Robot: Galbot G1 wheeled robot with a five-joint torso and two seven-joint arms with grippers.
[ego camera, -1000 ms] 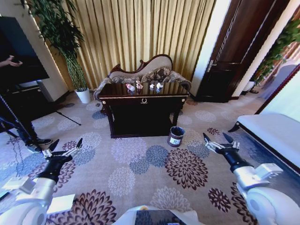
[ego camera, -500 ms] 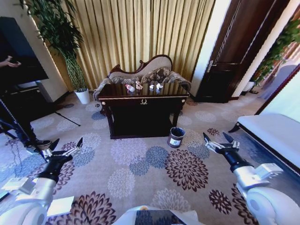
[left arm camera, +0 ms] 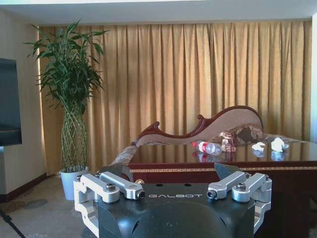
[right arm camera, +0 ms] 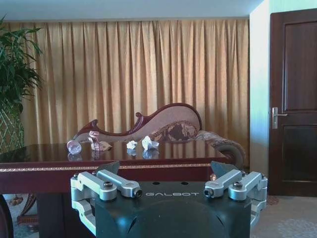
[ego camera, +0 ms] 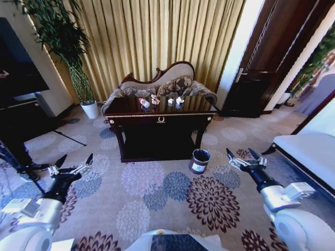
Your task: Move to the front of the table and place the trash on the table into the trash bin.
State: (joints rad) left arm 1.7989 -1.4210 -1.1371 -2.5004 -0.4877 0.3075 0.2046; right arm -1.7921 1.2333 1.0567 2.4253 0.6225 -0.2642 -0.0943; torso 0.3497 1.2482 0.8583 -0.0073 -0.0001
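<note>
Worktop point(ego camera: 157, 116) stands ahead of the robot, dark and glossy with gold edge trim, in front of a floral sofa point(ego camera: 172, 78) and gold curtains point(ego camera: 157, 36). Trash lies on its surface: a clear bottle point(ego camera: 143, 102) with a red cap on its side toward the left, a pinkish wrapper wad point(ego camera: 155, 99) just beside it, and two white paper wads point(ego camera: 175, 100) further right, close together. In the left wrist view the bottle point(left arm camera: 208, 147) and the paper wads point(left arm camera: 270, 145) sit apart along the far half of the top. Trash bin point(ego camera: 199, 160) stands on the patterned carpet point(ego camera: 157, 193), near the worktop's front right leg. Left gripper point(ego camera: 71, 163) is held level above table height at the left, jaws spread wide, holding nothing. Right gripper point(ego camera: 243, 156) is held likewise at the right, jaws wide and empty, well apart from the bin. A potted plant point(ego camera: 63, 47) stands left of the sofa.
</note>
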